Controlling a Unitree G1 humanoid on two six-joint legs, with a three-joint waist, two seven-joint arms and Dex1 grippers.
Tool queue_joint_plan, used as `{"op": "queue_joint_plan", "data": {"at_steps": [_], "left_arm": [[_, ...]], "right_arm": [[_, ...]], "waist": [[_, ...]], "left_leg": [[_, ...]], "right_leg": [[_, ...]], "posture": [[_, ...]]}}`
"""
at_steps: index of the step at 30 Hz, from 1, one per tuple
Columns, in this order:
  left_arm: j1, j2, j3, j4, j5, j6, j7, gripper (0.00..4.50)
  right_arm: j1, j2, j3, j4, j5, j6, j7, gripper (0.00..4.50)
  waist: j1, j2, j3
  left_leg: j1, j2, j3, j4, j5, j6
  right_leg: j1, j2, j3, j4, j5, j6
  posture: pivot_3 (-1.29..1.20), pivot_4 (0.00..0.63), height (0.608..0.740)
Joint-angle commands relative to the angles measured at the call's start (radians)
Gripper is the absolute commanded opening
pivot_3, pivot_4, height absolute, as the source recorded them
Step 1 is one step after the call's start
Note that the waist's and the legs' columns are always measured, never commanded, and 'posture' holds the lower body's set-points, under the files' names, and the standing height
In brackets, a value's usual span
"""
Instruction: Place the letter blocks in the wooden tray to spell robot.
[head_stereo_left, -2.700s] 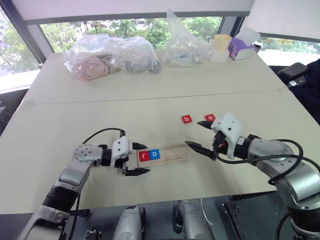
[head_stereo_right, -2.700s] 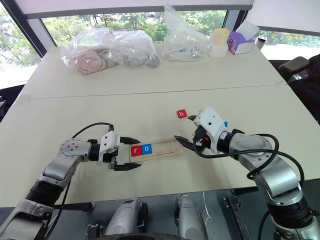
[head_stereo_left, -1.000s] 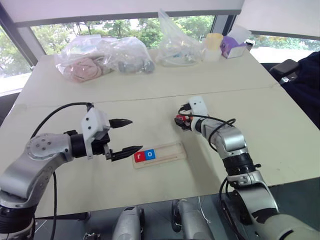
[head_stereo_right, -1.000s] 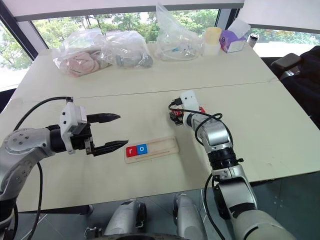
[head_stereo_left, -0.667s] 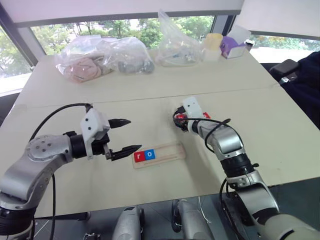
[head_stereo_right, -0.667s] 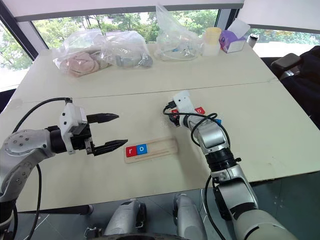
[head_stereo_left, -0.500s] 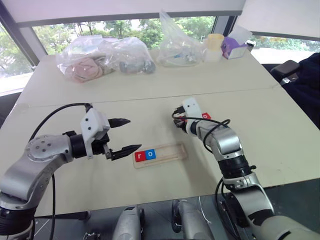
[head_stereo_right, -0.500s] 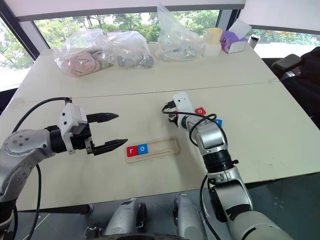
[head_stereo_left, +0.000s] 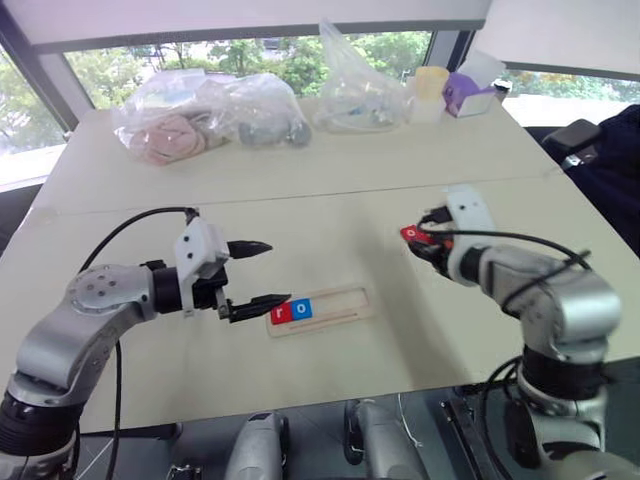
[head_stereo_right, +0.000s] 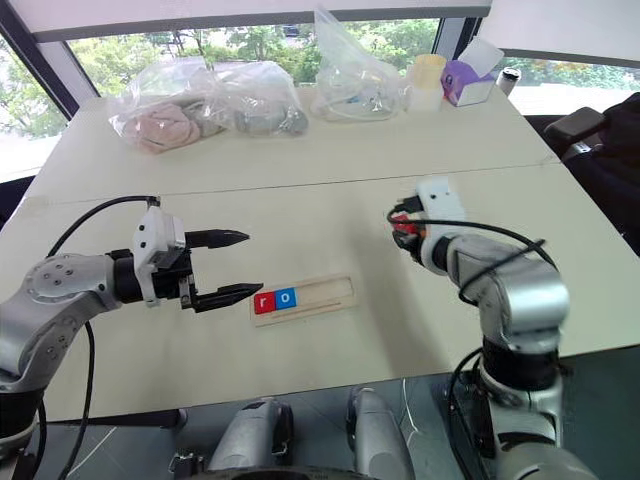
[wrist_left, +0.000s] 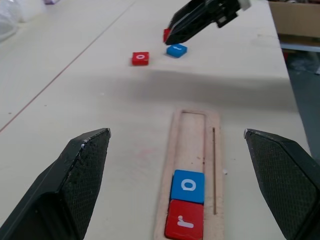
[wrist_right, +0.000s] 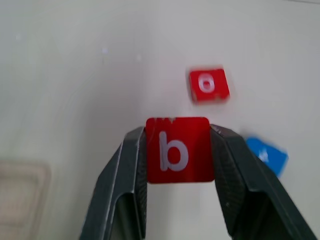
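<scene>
Block b (wrist_right: 177, 150) sits clamped in my right hand (wrist_right: 176, 152) above the desk (head_stereo_left: 330, 200); my left hand (head_stereo_left: 262, 272) gapes beside the tray (head_stereo_left: 335, 305).

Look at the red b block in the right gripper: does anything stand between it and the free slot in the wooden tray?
Nothing visible does. The red b block faces bare table up to the wooden tray, whose groove is free beyond the blue o.

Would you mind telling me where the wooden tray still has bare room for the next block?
The wooden tray is bare from the blue o to its far end. Its near end is filled by the red r and that o. The table is crowded only along its far edge.
</scene>
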Motion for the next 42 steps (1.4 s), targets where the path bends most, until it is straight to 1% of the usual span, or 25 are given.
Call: {"op": "queue_joint_plan", "data": {"at_steps": [1, 5, 9, 12, 19, 23, 32, 38, 42], "left_arm": [[-0.057, 0.004, 0.021, 0.029, -0.004, -0.020, -0.011, 4.50], [-0.070, -0.005, 0.013, 0.033, -0.004, -0.018, -0.009, 4.50], [-0.078, -0.012, 0.002, 0.027, -0.005, -0.008, -0.007, 4.50], [-0.090, -0.019, -0.010, 0.019, -0.006, 0.003, 0.003, 4.50], [-0.079, -0.002, -0.003, 0.017, 0.000, -0.007, -0.007, 4.50], [-0.080, -0.011, -0.006, 0.008, -0.002, -0.004, 0.009, 4.50], [-0.051, -0.007, 0.007, -0.009, -0.002, -0.008, 0.028, 4.50], [-0.052, -0.013, 0.005, -0.028, -0.012, 0.004, 0.051, 4.50], [-0.041, -0.007, 0.014, -0.042, -0.027, 0.017, 0.054, 4.50]], "right_arm": [[0.086, -0.006, -0.061, -0.144, 0.071, 0.023, 0.016, 1.19], [0.156, 0.057, -0.040, -0.211, 0.104, 0.023, -0.033, 1.19], [0.160, 0.099, 0.000, -0.203, 0.091, 0.023, -0.094, 1.19], [0.152, 0.105, 0.021, -0.172, 0.061, 0.022, -0.125, 1.19], [0.155, 0.108, 0.081, -0.093, -0.020, -0.067, -0.203, 1.19], [0.155, 0.117, 0.076, -0.072, -0.038, -0.082, -0.216, 1.19], [0.145, 0.182, 0.080, -0.048, -0.049, -0.081, -0.232, 1.19], [0.131, 0.191, 0.085, -0.011, -0.068, -0.104, -0.238, 1.19], [0.132, 0.185, 0.094, 0.001, -0.069, -0.113, -0.231, 3.25]], "waist": [[0.000, 0.000, 0.000], [-0.006, 0.000, 0.000], [-0.002, 0.000, 0.000], [0.000, 0.000, 0.000], [-0.001, 0.000, 0.000], [-0.001, 0.000, 0.000], [-0.002, 0.000, 0.000], [-0.001, 0.000, 0.000], [-0.001, 0.000, 0.000]], "left_leg": [[0.000, 0.000, 0.000, 0.000, 0.000, 0.000], [0.002, 0.000, 0.000, 0.000, 0.000, 0.000], [0.001, 0.001, 0.000, 0.001, 0.000, 0.000], [0.001, 0.000, 0.000, 0.001, 0.000, 0.000], [0.000, 0.000, 0.000, 0.001, 0.000, 0.000], [0.000, 0.000, 0.000, 0.001, 0.000, 0.000], [0.000, 0.000, 0.000, 0.001, 0.000, 0.000], [0.000, 0.000, 0.000, 0.001, 0.000, 0.000], [0.000, 0.000, 0.000, 0.001, 0.000, 0.000]], "right_leg": [[0.000, 0.001, 0.000, 0.000, 0.000, 0.000], [0.000, 0.001, 0.002, 0.000, 0.000, 0.000], [0.000, 0.001, 0.002, 0.000, 0.000, 0.000], [0.000, 0.001, 0.002, 0.000, 0.000, 0.000], [0.000, 0.000, 0.002, -0.001, 0.000, 0.000], [0.000, 0.001, 0.002, -0.001, 0.000, 0.000], [0.000, 0.001, 0.002, -0.001, 0.000, 0.000], [0.000, 0.001, 0.002, -0.001, 0.000, 0.000], [0.000, 0.001, 0.002, -0.001, 0.000, 0.000]], "posture": [[0.00, 0.150, 0.740], [0.00, 0.150, 0.740], [0.00, 0.150, 0.740], [0.00, 0.150, 0.740], [0.00, 0.150, 0.740], [0.00, 0.150, 0.740], [0.00, 0.150, 0.740], [0.00, 0.150, 0.740], [0.00, 0.150, 0.740]]}}
